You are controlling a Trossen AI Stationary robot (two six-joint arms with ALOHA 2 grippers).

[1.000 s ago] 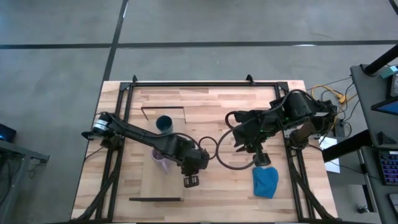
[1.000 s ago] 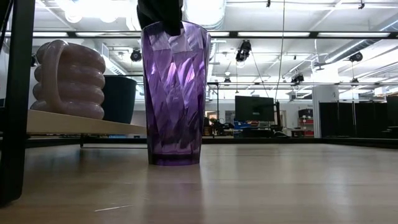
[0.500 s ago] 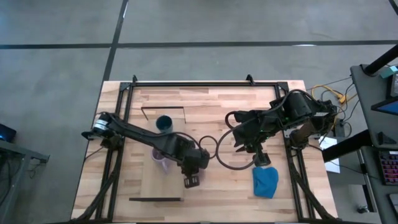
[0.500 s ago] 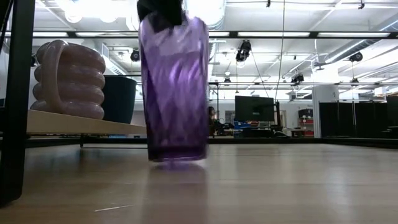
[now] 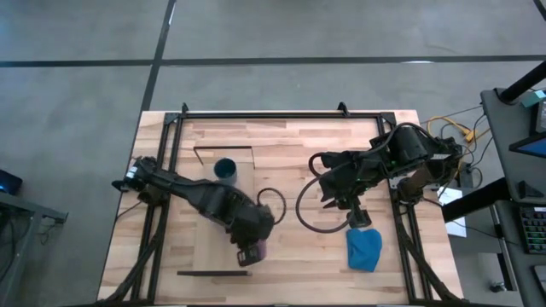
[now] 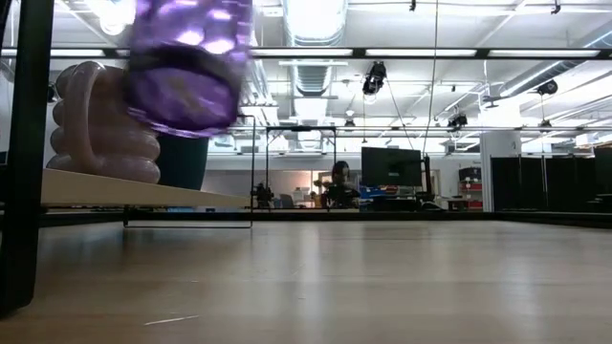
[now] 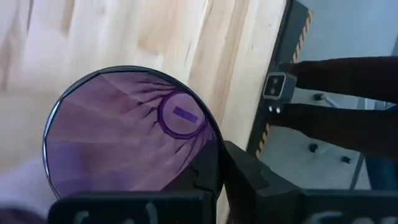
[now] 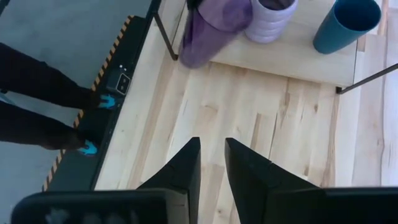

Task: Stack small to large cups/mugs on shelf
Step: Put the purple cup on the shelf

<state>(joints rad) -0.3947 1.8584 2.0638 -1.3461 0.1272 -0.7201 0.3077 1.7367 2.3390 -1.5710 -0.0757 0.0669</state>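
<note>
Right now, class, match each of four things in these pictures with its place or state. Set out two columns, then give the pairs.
1. purple tumbler
2. lilac mug
3. blue cloth
4. right gripper

A. standing on the shelf
B. open, holding nothing
C. lifted off the table in the left gripper
D. lying on the table near the right arm

Pairs: 1-C, 2-A, 3-D, 4-B

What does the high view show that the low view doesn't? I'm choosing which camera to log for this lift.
Only the high view shows both arms: the left gripper shut on the purple tumbler, the right gripper waiting beside the blue cloth, and the small dark blue cup from above.

Only the low view shows the tumbler's base clear of the tabletop, and the lilac mug standing on the shelf.

Both show the tumbler, the dark blue cup and the tabletop.
</note>
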